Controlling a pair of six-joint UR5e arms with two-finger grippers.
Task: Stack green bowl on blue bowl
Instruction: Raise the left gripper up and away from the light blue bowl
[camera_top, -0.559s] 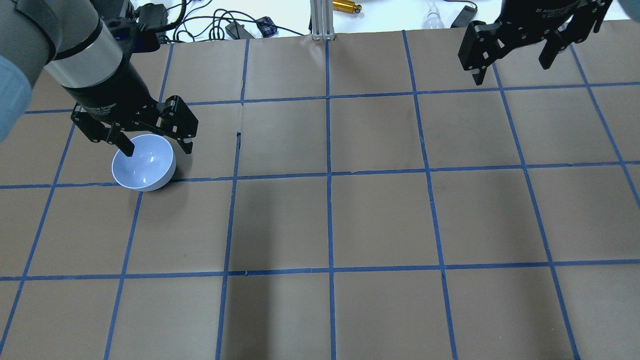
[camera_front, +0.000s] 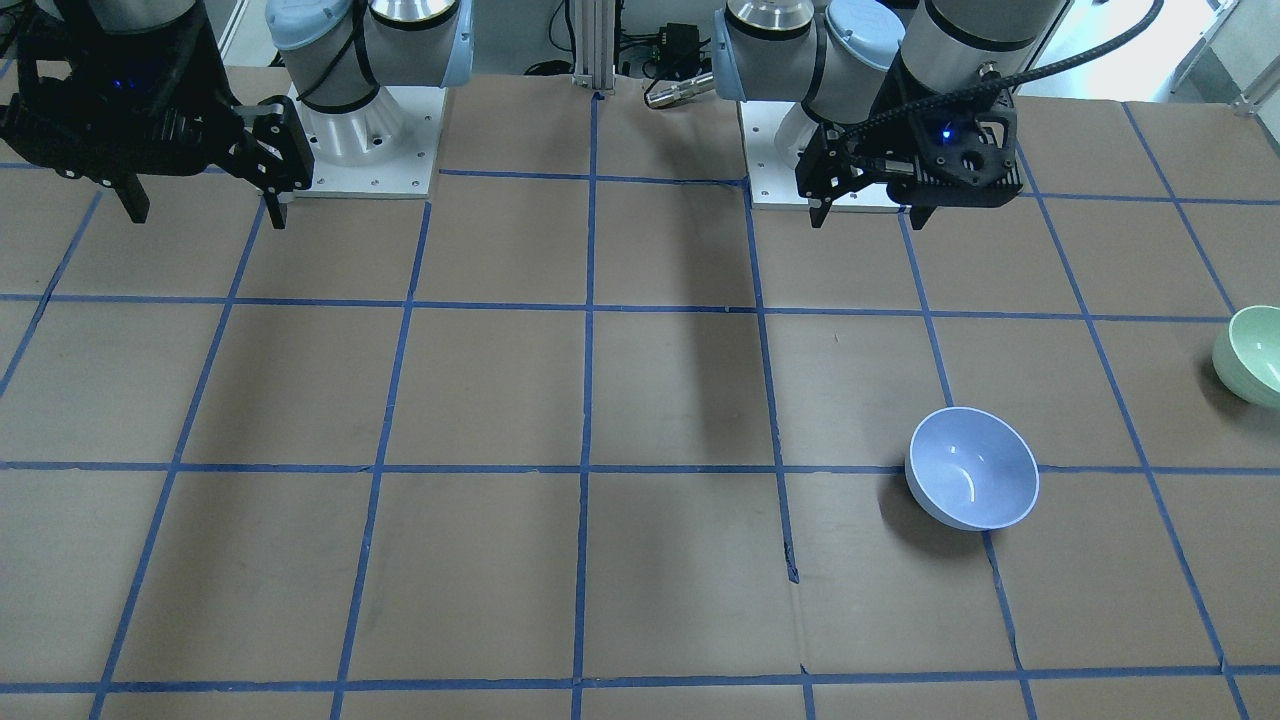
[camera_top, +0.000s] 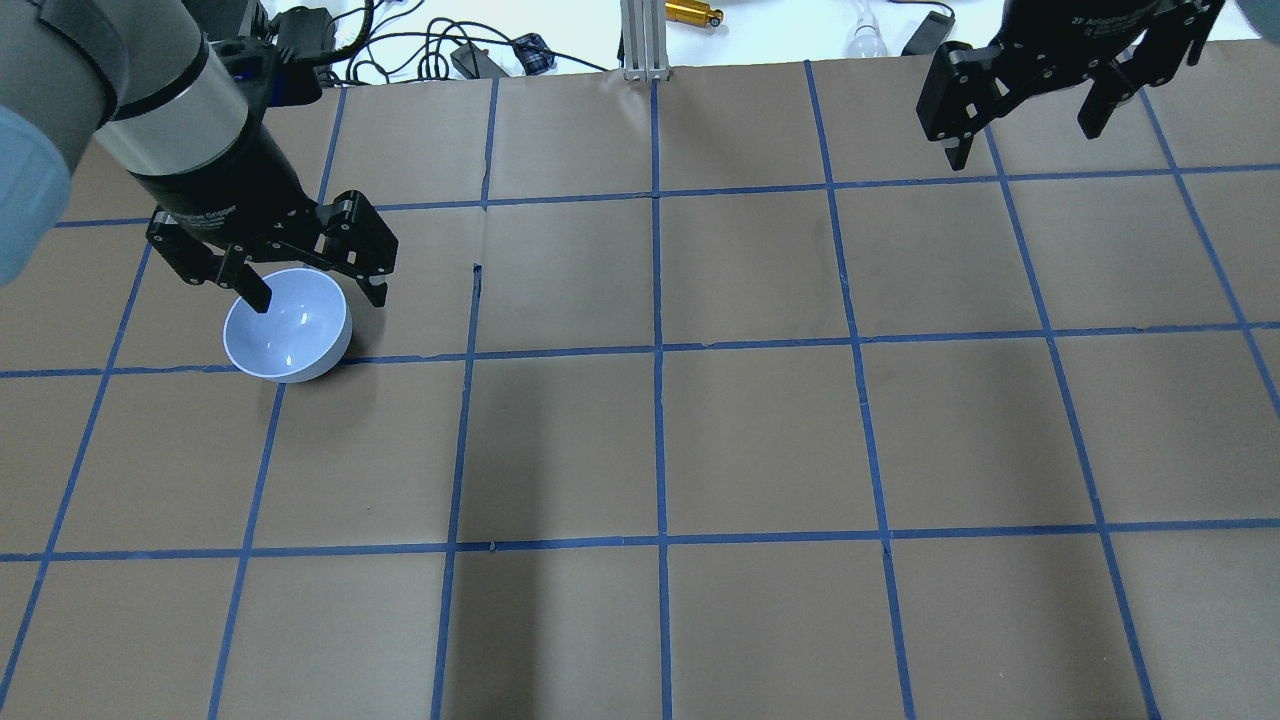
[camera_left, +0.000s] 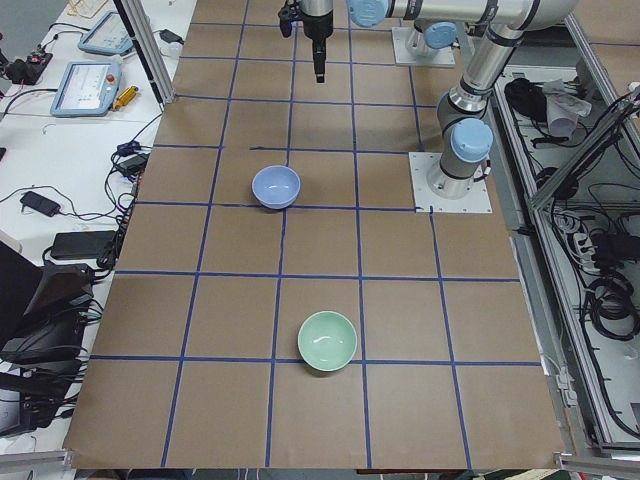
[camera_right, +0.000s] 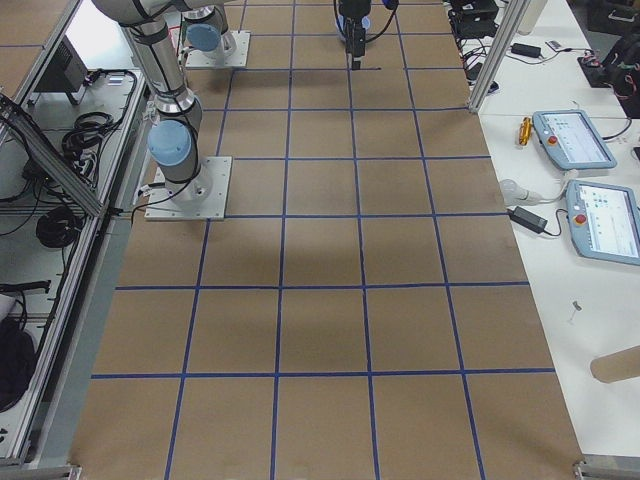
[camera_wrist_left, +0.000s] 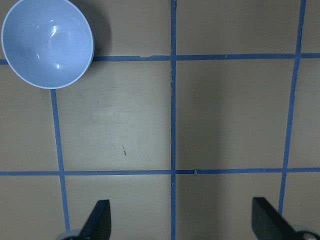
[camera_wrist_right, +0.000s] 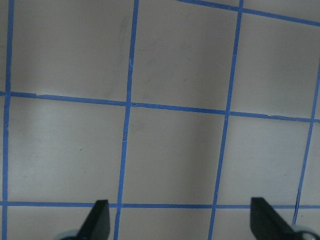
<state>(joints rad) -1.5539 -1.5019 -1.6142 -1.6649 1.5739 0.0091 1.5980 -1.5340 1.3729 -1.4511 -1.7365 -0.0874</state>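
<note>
The blue bowl (camera_front: 972, 468) stands upright and empty on the table, and also shows in the overhead view (camera_top: 287, 327) and the left wrist view (camera_wrist_left: 47, 42). The green bowl (camera_front: 1250, 355) stands upright by itself at the table's left end, apart from the blue bowl. It also shows in the exterior left view (camera_left: 328, 340) and is out of the overhead view. My left gripper (camera_front: 868, 218) (camera_wrist_left: 181, 222) is open and empty, raised above the table on the robot's side of the blue bowl. My right gripper (camera_top: 1025, 135) is open and empty, raised at the far right.
The table is brown paper with a blue tape grid (camera_top: 657, 345). An aluminium post (camera_top: 640, 40) and cables stand at its far edge. Both arm bases (camera_front: 365, 140) are bolted on the robot's side. Tablets and cables lie on side benches (camera_right: 590, 200).
My left arm has shifted very slightly; the bowl and the right arm have not moved.
</note>
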